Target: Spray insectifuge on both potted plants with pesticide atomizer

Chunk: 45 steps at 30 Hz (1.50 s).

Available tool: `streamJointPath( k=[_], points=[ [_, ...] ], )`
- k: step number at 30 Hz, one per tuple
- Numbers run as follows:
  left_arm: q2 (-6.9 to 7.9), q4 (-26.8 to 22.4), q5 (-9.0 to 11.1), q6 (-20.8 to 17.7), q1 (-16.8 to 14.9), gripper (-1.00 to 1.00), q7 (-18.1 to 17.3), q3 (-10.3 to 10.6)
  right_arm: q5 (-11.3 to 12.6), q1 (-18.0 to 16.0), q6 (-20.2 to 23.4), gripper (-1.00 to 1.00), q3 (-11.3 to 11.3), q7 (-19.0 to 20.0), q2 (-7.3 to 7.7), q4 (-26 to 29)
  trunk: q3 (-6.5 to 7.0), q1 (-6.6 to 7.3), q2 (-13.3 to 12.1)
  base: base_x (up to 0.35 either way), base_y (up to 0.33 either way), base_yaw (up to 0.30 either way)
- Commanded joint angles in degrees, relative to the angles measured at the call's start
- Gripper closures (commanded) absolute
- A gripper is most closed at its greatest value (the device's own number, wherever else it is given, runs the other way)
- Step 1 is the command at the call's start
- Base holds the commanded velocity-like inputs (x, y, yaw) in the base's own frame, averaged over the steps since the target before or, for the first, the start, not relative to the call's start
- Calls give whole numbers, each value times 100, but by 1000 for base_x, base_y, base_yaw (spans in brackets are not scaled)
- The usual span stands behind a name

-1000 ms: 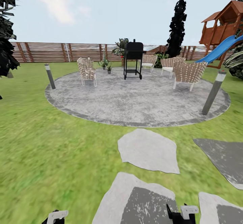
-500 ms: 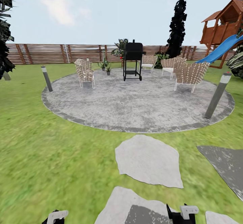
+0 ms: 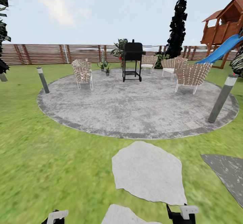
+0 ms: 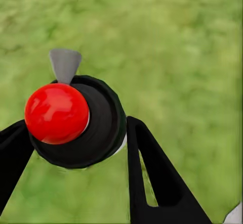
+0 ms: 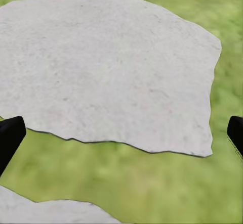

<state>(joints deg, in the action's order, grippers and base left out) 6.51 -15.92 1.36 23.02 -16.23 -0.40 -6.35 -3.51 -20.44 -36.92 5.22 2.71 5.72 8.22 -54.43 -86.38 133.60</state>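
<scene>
My left gripper (image 4: 76, 128) is shut on the pesticide atomizer (image 4: 56, 113). Its red top, dark collar and grey nozzle point out over the grass, with black fingers (image 4: 152, 178) on either side. My right gripper (image 5: 121, 135) is open with nothing between its fingers, above a pale stepping stone (image 5: 111, 67). The two potted plants (image 3: 103, 64) (image 3: 107, 69) are small green rosettes in grey pots. They stand far ahead at the back of the round stone patio (image 3: 135, 109), between a wicker chair (image 3: 82, 73) and the black grill (image 3: 132, 60).
Lawn and a stepping stone (image 3: 148, 171) lie between me and the patio. Grey bollard lamps (image 3: 43, 79) (image 3: 222, 97) stand at the patio's left and right rims. More wicker chairs (image 3: 192, 75) are at the right, a slat fence (image 3: 50, 53) behind, and a playhouse with a blue slide (image 3: 222, 47) far right.
The whole head view has moved forward: the patio is nearer and the stepping stones have slid down the picture. Both arms hold the same place in it.
</scene>
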Motion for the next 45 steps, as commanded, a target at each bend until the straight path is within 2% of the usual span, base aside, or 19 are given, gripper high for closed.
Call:
streamJointPath(
  k=[1,45],
  points=[
    [0,3,14,19,-3,100,-4,-8,-36,-3,-17,-100,50,28,-1,-5,-5,-2,2,338,-82,0],
    [0,10,14,19,-3,100,-4,-11,-43,-3,-8,-100,50,28,31,-5,-5,-2,2,338,-76,0]
  ],
)
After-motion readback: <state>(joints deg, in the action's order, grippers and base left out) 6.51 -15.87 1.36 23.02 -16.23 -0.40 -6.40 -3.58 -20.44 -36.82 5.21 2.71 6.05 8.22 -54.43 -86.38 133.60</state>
